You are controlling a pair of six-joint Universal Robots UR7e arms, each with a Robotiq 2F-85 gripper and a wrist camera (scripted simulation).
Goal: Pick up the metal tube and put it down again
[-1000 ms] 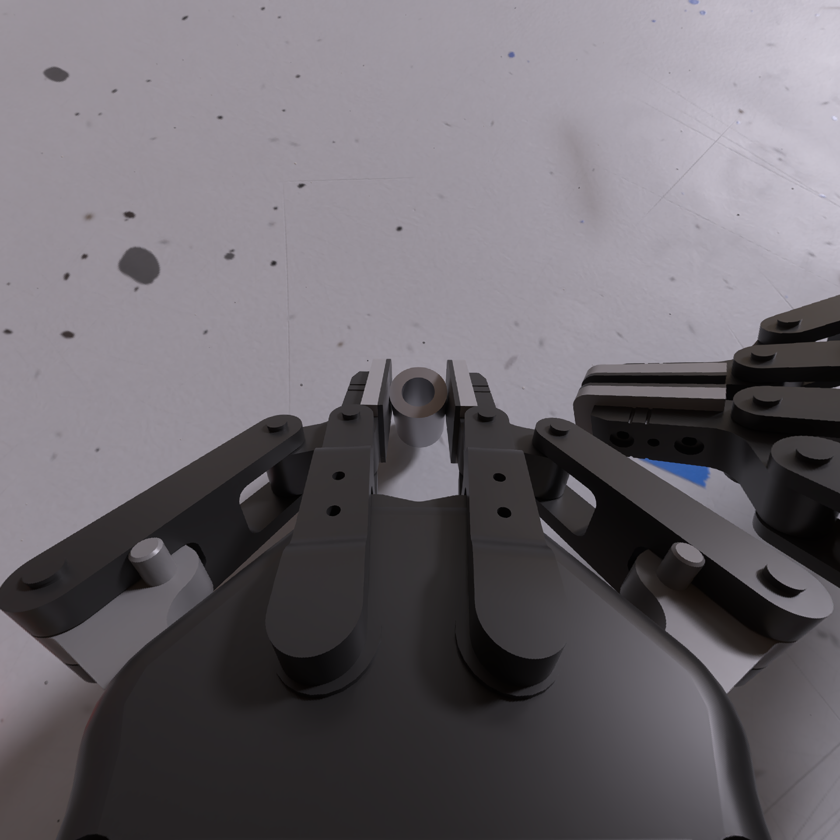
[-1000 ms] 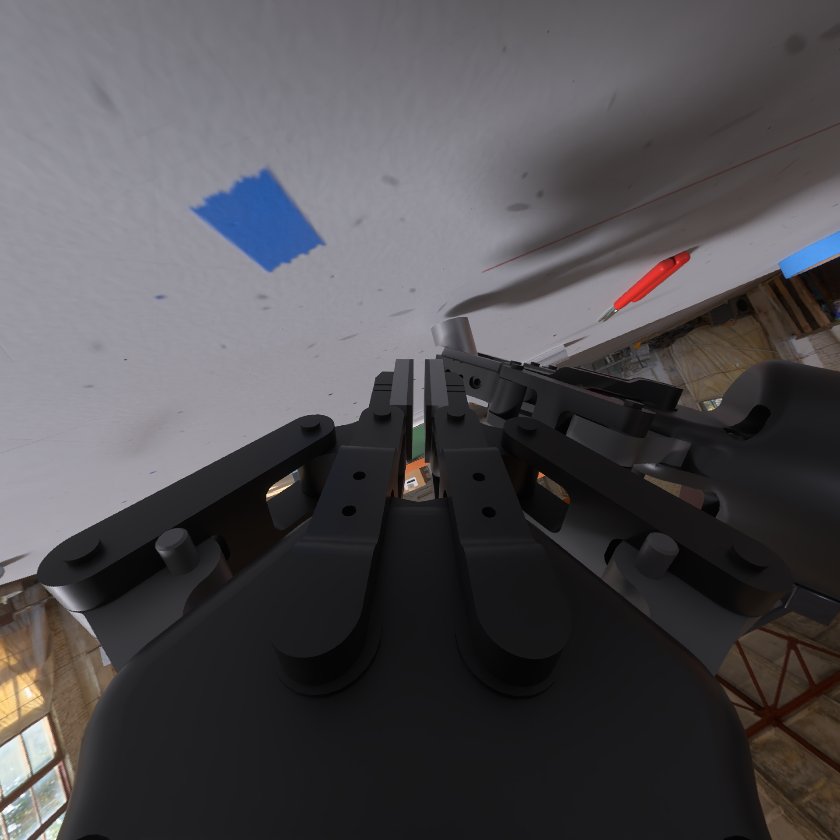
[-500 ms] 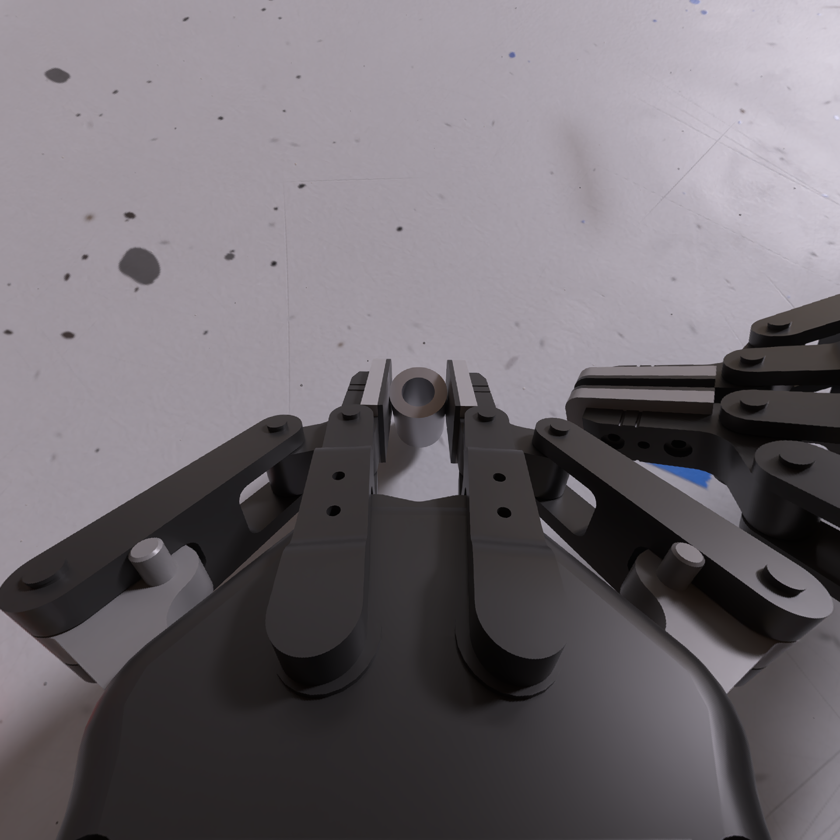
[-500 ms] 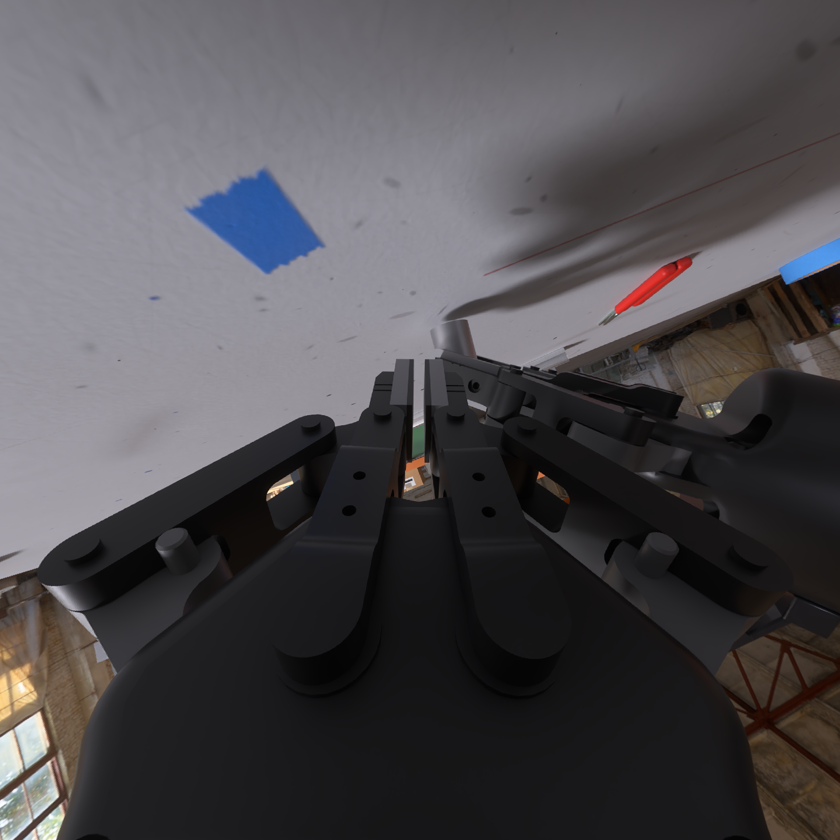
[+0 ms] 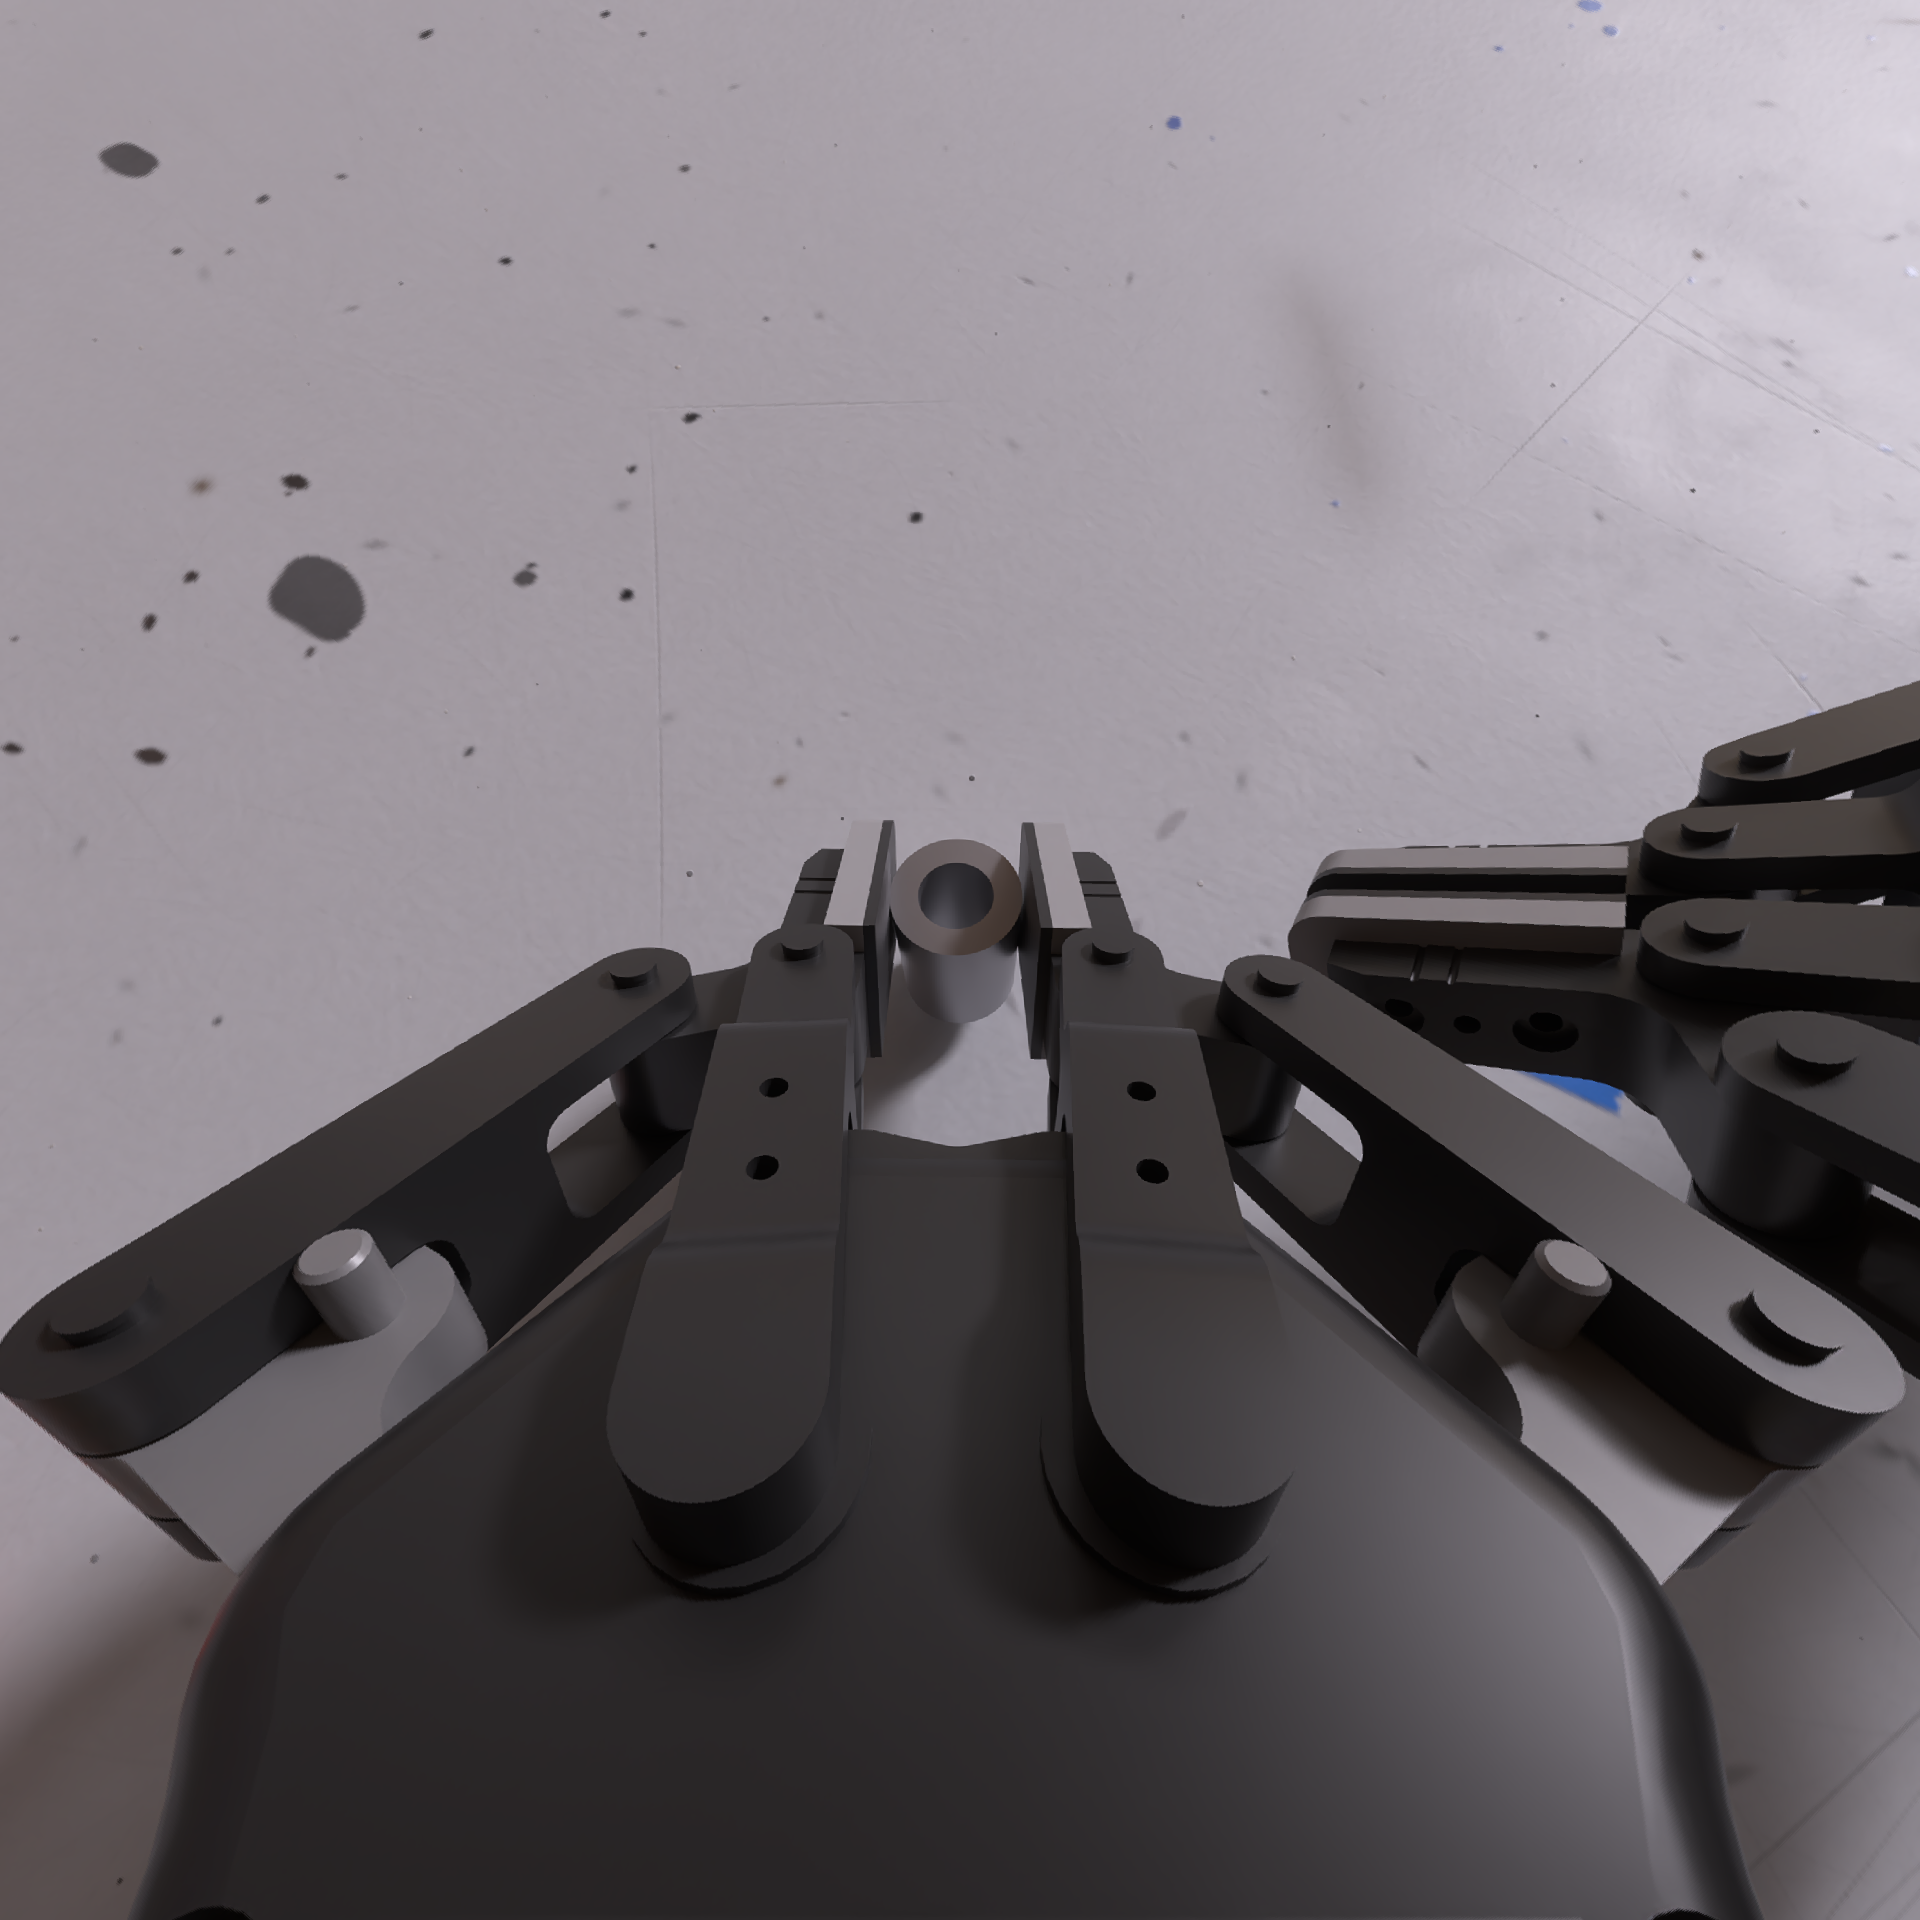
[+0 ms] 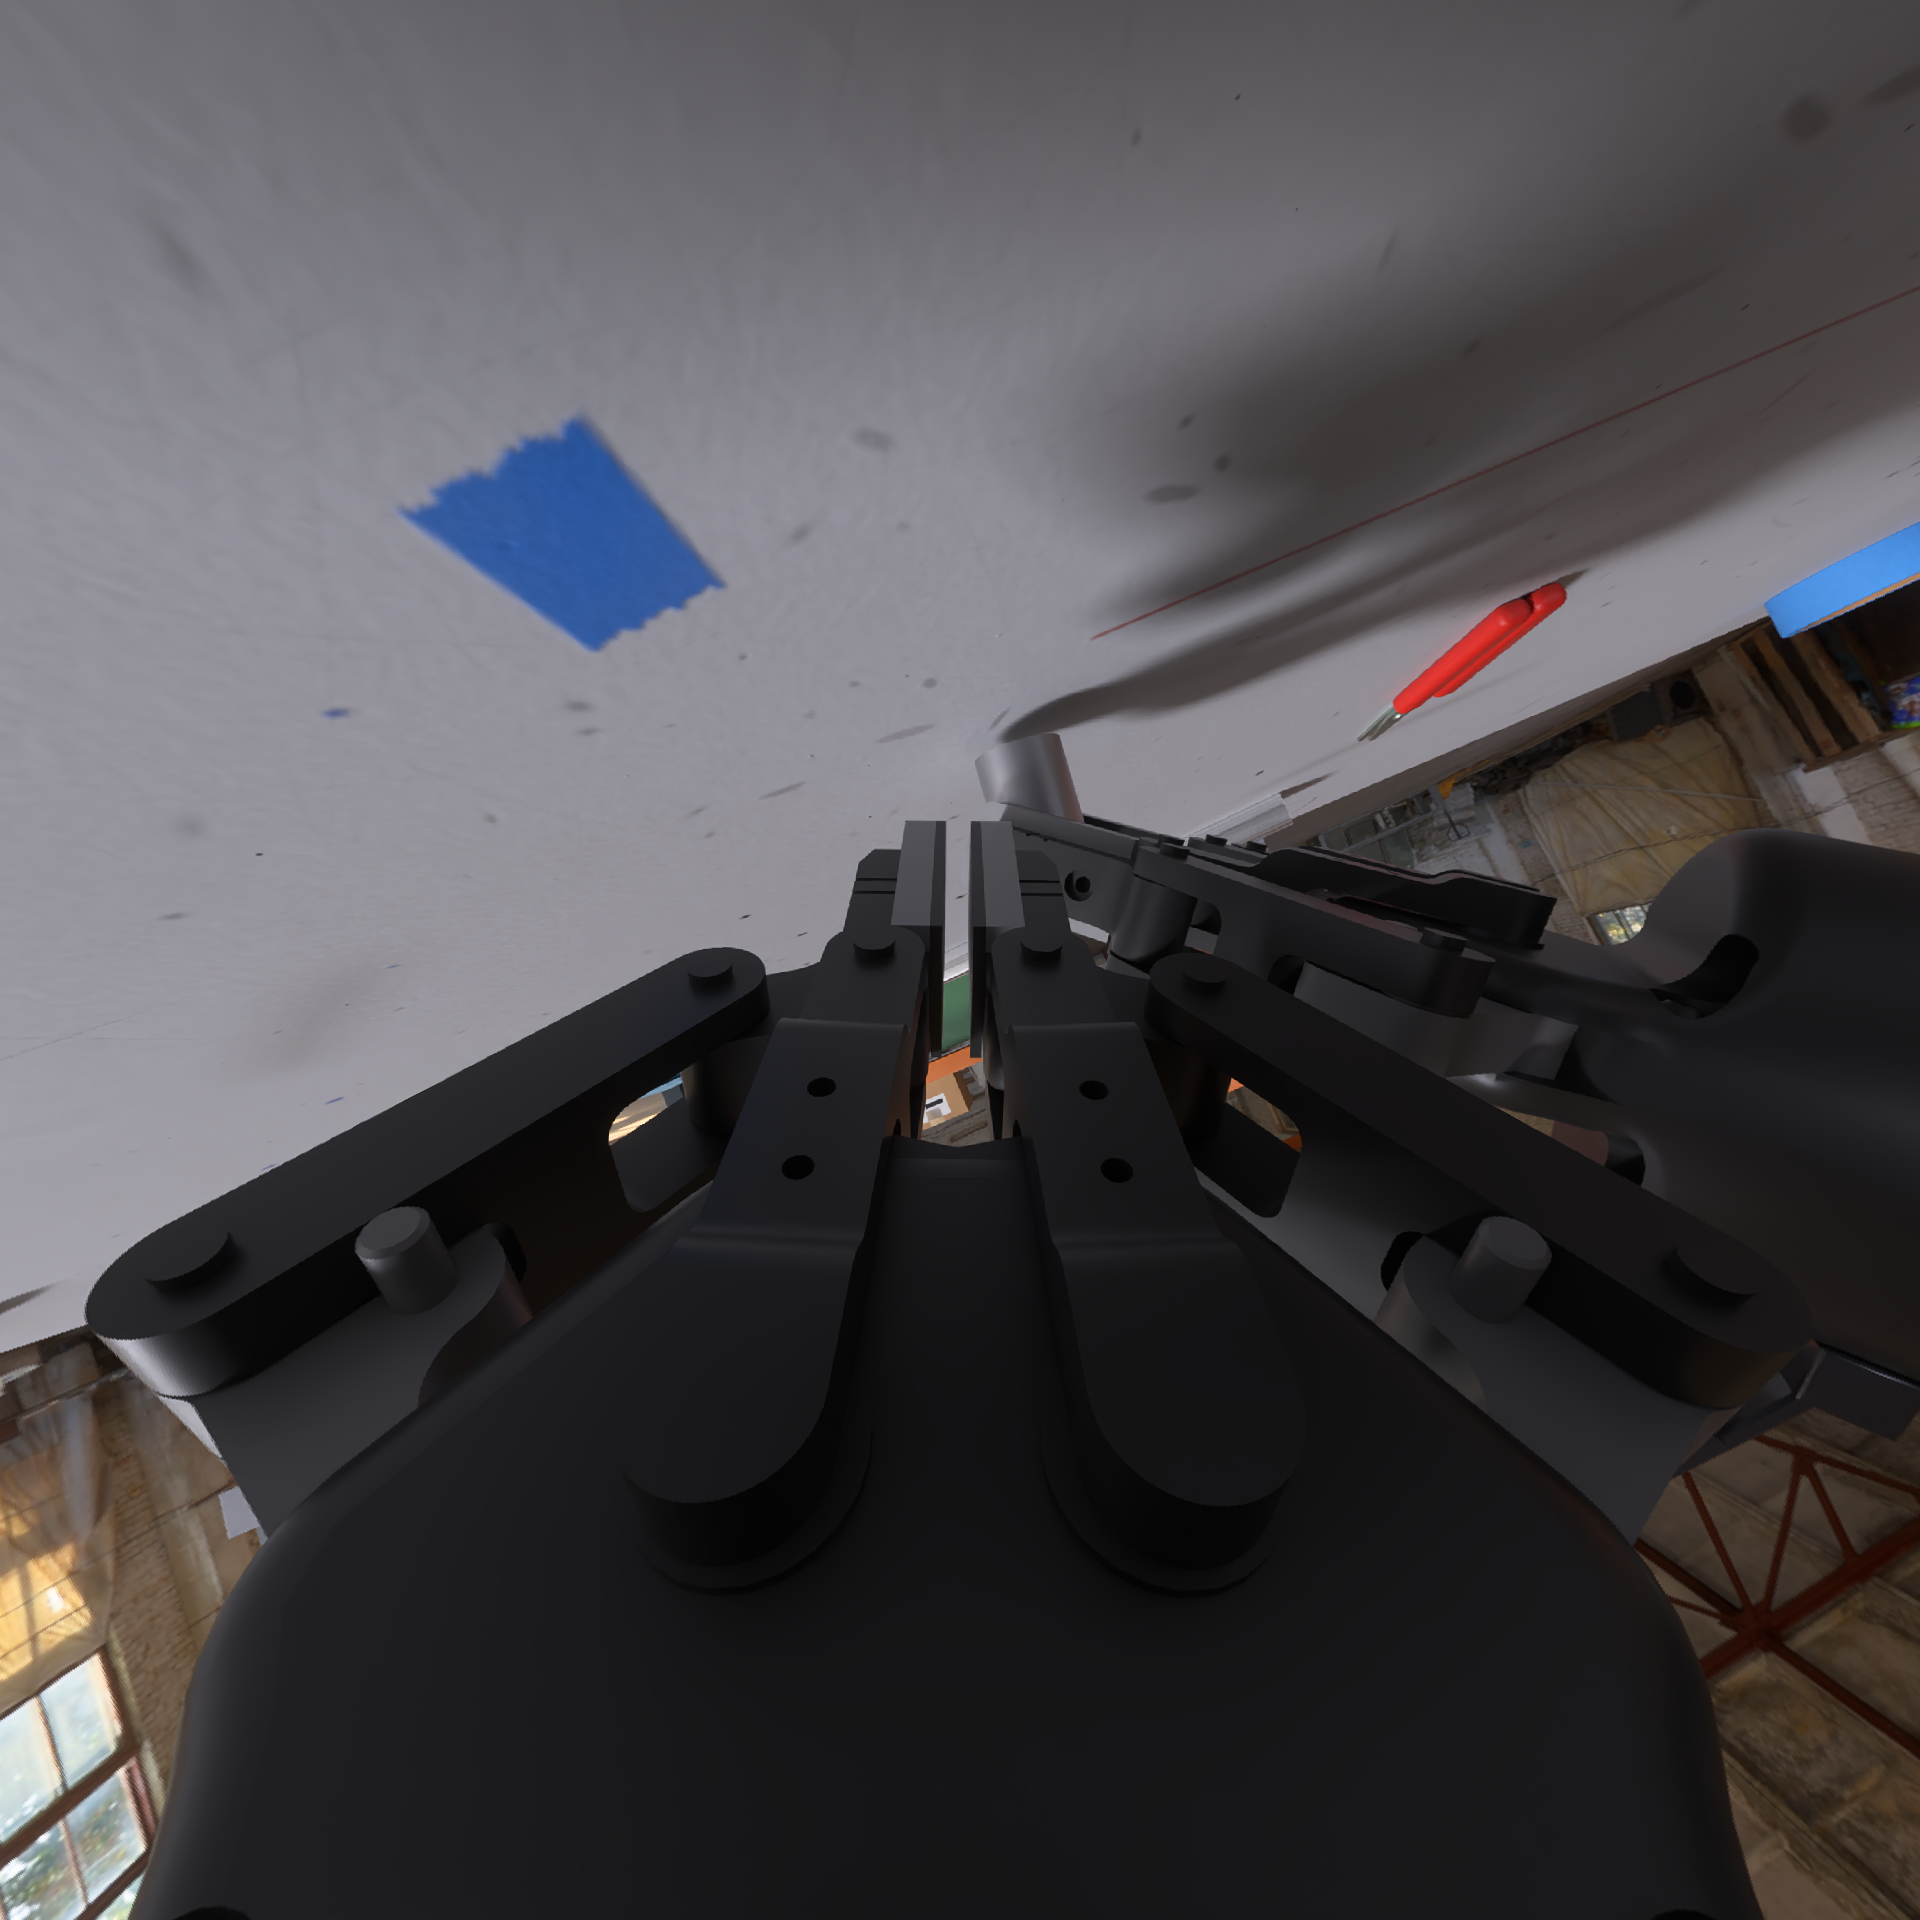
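The metal tube point(image 5: 956, 971) is a short grey cylinder, upright, with its open end towards the left wrist camera. My left gripper point(image 5: 956, 902) is shut on it, one pad against each side. In the right wrist view the tube point(image 6: 1023, 774) sits at the table surface, with the left gripper's fingers point(image 6: 1143, 878) around it. Whether it touches the table I cannot tell. My right gripper point(image 6: 958, 873) is shut and empty. It lies level just to the right of the left gripper, as the left wrist view point(image 5: 1311, 914) shows.
The white speckled table point(image 5: 935, 416) stretches ahead of the left gripper. A blue tape patch point(image 6: 566, 530) lies on it. A red-handled tool point(image 6: 1475, 649) and a blue object point(image 6: 1849, 582) lie near the table's edge.
The right gripper has drifted slightly closer to the left gripper. The tube and the left gripper's hold look unchanged.
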